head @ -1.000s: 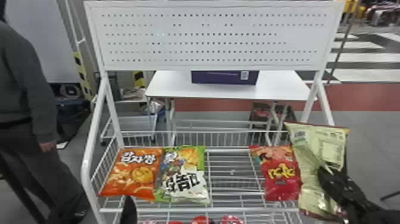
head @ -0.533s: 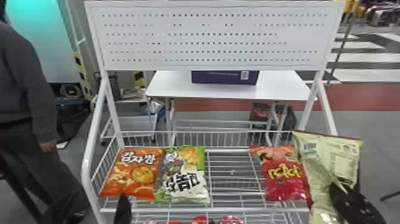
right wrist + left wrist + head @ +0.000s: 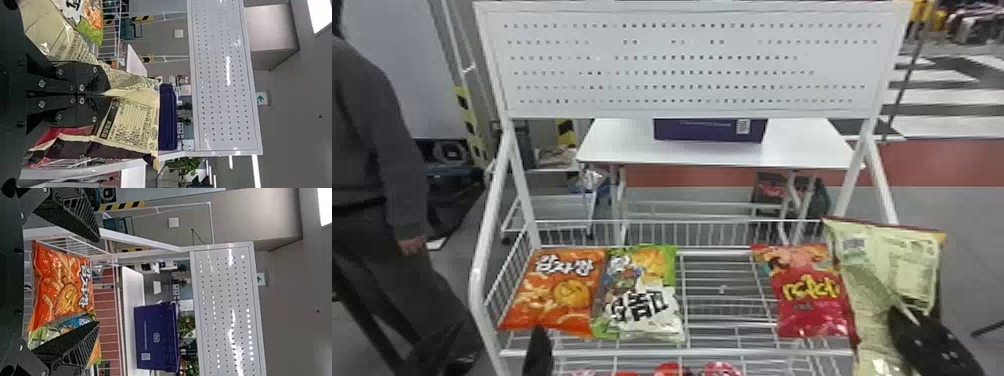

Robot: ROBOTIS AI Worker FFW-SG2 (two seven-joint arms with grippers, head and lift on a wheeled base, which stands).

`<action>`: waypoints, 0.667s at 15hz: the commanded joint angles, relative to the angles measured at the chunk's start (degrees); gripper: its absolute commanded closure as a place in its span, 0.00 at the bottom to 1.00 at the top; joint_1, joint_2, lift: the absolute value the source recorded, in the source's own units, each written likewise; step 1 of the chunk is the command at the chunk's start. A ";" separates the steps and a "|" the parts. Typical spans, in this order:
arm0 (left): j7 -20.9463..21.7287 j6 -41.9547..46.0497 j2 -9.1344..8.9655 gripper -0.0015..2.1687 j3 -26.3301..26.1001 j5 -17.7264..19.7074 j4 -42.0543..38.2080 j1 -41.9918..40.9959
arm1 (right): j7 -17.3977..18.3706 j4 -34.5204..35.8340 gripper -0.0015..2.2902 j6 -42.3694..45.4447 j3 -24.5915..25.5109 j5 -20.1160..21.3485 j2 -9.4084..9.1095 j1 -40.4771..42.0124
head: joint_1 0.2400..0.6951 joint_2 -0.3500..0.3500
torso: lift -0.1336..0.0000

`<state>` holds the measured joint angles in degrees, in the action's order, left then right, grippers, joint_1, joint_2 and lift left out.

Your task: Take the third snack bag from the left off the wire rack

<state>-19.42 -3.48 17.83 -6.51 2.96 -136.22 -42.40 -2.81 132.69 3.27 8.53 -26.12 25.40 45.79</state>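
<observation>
The wire rack (image 3: pixel 717 235) holds an orange snack bag (image 3: pixel 557 290) at the left, a green and white bag (image 3: pixel 639 295) beside it, and a red bag (image 3: pixel 809 295) toward the right, with a bare gap between the green and red ones. A pale green snack bag (image 3: pixel 882 270) hangs upright past the rack's right end, with my right gripper (image 3: pixel 927 345) shut on its lower part; the right wrist view shows that gripper (image 3: pixel 102 94) pinching the bag (image 3: pixel 133 113). My left gripper (image 3: pixel 538 350) waits low at the rack's front left, open (image 3: pixel 98 280), facing the orange bag (image 3: pixel 58 286).
A white pegboard panel (image 3: pixel 687 60) rises behind the rack. A white table (image 3: pixel 712 147) with a dark blue box (image 3: pixel 709 130) stands beyond it. Red packages (image 3: pixel 692 370) sit on a lower shelf at the bottom edge. Open floor lies to the right.
My right gripper has carried the pale green bag to the right and slightly lower, away from the rack. The left gripper has barely moved.
</observation>
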 commanded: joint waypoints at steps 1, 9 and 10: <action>0.00 0.00 -0.08 0.07 0.00 -0.06 -0.01 -0.05 | 0.00 -0.24 0.98 -0.06 -0.01 0.02 0.00 -0.17 | 0.57 0.50 | 1.00; -0.09 0.00 -0.08 0.07 0.00 0.20 -0.01 -0.05 | -0.09 -0.95 0.98 0.11 -0.18 0.02 -0.18 -0.35 | 0.57 0.50 | 1.00; -0.09 0.00 -0.08 0.07 0.00 0.20 -0.01 0.04 | -0.09 -0.95 0.98 0.29 -0.18 0.02 -0.18 -0.35 | 0.57 0.50 | 1.00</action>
<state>-19.51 -3.44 17.75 -6.50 3.16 -136.23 -42.46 -2.90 131.78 3.43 8.35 -26.10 25.24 45.45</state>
